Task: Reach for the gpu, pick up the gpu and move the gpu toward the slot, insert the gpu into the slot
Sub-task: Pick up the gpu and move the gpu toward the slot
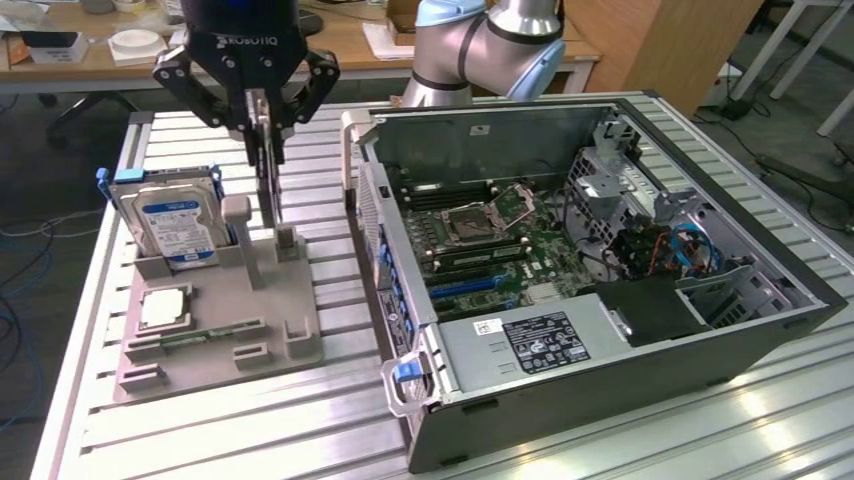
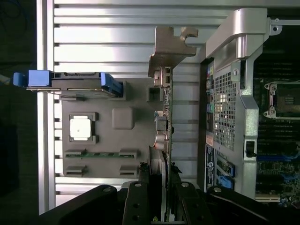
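The gpu (image 1: 272, 185) stands on edge, seen edge-on as a thin strip, its long axis running alongside the case (image 1: 747, 330) wall. In the wrist view its bracket (image 2: 171, 47) is at the end far from the gripper (image 1: 264, 125). The gripper clamps the card's upper edge, directly above the grey holder (image 1: 267, 330). Its fan face is hidden. Whether its lower edge has left the holder is unclear.

A black two-fingered gripper (image 1: 263, 150) with white ROBOTIQ lettering (image 1: 248, 41) hung at the frame's upper left, its linkage bars studded with round pivot pins (image 2: 107, 189). At upper centre, the silver-grey tubular arm (image 1: 521, 40) wore a pale blue joint cap (image 1: 447, 12).
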You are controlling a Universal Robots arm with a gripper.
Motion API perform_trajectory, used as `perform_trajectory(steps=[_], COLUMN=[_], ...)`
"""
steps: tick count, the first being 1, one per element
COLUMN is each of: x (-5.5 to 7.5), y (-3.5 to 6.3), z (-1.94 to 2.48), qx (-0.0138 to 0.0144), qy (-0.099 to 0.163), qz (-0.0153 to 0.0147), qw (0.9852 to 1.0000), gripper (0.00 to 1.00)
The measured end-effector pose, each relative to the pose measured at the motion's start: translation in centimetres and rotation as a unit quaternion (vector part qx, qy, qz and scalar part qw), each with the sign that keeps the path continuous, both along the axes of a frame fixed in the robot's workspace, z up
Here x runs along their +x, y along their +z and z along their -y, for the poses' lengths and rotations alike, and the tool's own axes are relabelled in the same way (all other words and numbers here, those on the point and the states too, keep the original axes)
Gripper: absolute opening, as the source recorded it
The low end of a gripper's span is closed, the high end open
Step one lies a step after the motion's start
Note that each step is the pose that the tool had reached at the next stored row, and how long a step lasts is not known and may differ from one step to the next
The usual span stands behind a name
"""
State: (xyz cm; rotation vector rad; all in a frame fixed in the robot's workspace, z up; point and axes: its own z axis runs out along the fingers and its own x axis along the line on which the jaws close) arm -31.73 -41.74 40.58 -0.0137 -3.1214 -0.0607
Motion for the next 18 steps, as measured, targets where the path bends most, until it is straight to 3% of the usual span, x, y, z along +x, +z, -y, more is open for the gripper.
perform_trajectory(steps=[18], x=[0.0], y=[2.13], z=[0.0], qx=[-0.0001], qy=[-0.017], qz=[-0.0001], qw=[0.9999], gripper=[0.26])
